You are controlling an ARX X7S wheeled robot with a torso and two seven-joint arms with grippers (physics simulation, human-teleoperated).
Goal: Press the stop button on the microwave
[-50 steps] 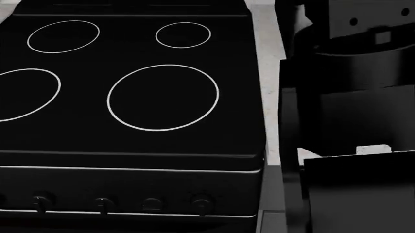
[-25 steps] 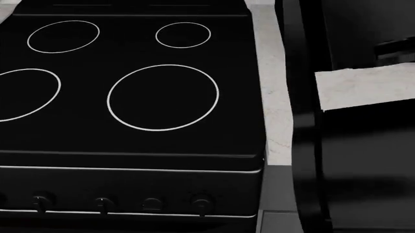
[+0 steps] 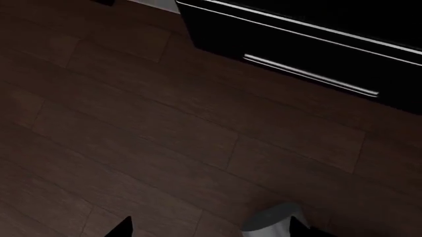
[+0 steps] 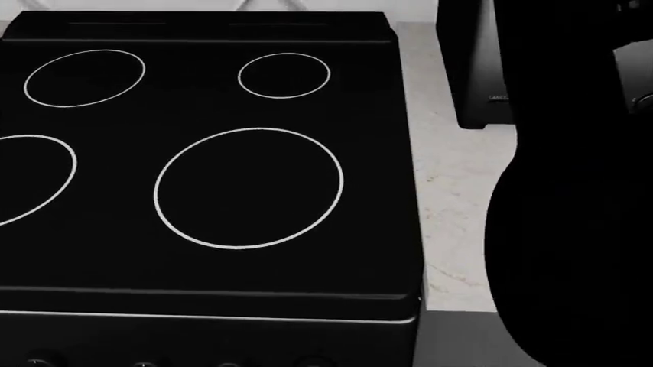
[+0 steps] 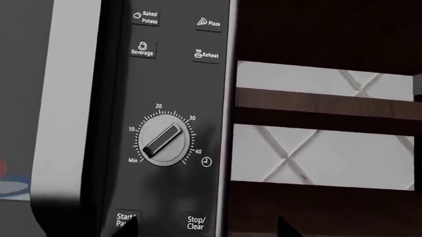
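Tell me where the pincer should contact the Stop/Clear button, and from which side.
Nothing to grip: the Stop/Clear button is a flat pad on the microwave's control panel, below the timer dial, beside the Start button. Push straight into the panel face with one fingertip on the label.

Microwave panel standing upright, dark, dial bar slanting up toward 30. Stop/Clear button sitting at panel's lower corner, beside the Start button.
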